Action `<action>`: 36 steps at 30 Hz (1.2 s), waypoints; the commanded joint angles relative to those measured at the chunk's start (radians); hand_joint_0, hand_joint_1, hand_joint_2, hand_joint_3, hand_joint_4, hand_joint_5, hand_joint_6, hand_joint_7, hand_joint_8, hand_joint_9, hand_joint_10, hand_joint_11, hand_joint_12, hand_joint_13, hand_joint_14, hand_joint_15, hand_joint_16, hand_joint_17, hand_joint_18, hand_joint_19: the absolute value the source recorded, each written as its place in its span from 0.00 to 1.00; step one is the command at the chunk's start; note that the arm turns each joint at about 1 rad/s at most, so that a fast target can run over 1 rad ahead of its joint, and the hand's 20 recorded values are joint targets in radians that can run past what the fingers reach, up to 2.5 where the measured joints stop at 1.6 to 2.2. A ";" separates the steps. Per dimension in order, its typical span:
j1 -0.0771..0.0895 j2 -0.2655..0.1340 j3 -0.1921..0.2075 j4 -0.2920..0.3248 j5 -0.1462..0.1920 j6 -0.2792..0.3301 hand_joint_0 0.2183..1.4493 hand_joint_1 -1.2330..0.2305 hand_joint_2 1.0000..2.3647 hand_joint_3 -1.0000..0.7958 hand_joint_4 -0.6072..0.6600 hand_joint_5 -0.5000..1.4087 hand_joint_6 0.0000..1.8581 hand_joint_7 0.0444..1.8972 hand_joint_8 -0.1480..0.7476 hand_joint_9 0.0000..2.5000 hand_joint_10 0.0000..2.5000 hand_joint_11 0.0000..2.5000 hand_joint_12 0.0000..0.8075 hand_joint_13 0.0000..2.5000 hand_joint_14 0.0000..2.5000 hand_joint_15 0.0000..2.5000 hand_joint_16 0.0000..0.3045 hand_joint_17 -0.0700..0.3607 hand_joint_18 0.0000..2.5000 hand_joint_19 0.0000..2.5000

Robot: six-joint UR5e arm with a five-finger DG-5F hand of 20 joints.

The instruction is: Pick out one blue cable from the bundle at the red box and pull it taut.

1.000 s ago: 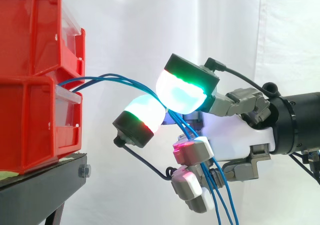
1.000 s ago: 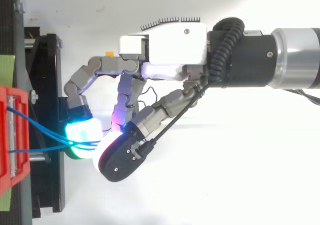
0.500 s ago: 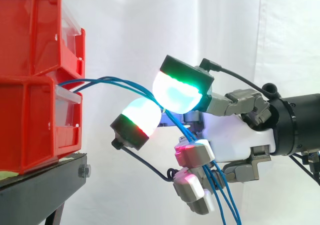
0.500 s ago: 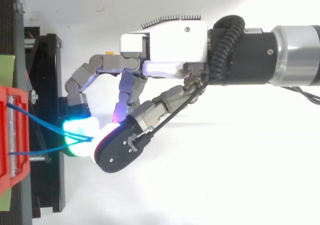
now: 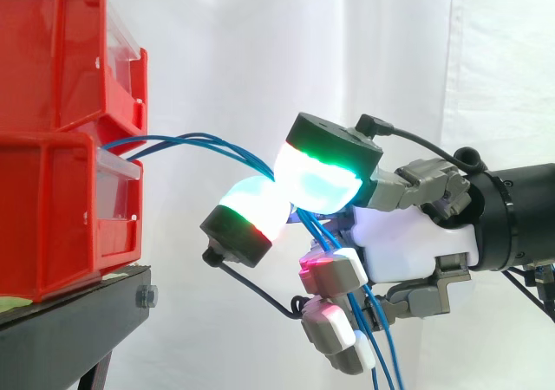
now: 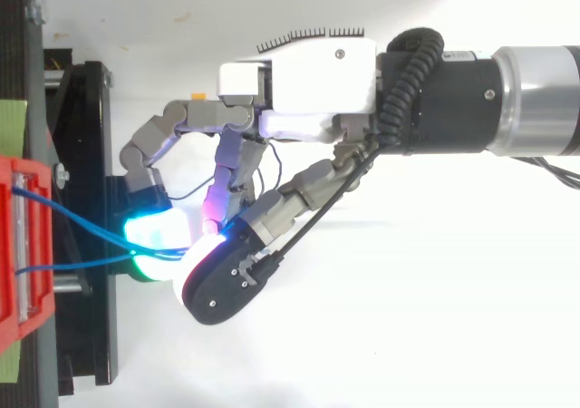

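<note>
At 9 o'clock from hand (image 5: pixel 408 238), red box (image 5: pixel 61 130); blue cables (image 5: pixel 186 136) arcing from it toward 3 o'clock, pinched between glowing pads (image 5: pixel 323 180), then drooping to 6 o'clock. Taut pull likely toward 3 o'clock.

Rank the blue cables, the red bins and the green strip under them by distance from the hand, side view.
1. blue cables: pinched in the hand, between its glowing pads.
2. red bins: left of it, across a gap.
3. green strip: far left edge, beneath the bins.
</note>
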 commanded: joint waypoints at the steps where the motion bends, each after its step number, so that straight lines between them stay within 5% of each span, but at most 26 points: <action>1: 0.000 0.000 0.000 0.001 -0.002 -0.001 0.49 0.27 0.00 0.28 0.28 0.19 0.51 0.72 0.50 0.50 0.01 0.33 0.44 0.43 0.01 0.25 0.16 0.42 0.37 0.33; 28: 0.000 0.000 -0.008 0.001 -0.005 -0.017 0.39 0.20 0.00 0.28 0.32 0.22 0.50 0.68 0.51 0.57 0.01 0.35 0.43 0.47 0.01 0.25 0.16 0.41 0.40 0.32; 34: -0.005 0.000 -0.008 0.001 -0.006 -0.017 0.29 0.22 0.00 0.28 0.41 0.22 0.50 0.49 0.50 0.57 0.01 0.35 0.44 0.47 0.01 0.26 0.16 0.42 0.40 0.33; 36: -0.005 0.000 -0.008 0.001 -0.011 -0.017 0.24 0.22 0.00 0.28 0.44 0.22 0.49 0.52 0.51 0.57 0.01 0.34 0.45 0.47 0.01 0.25 0.17 0.44 0.41 0.32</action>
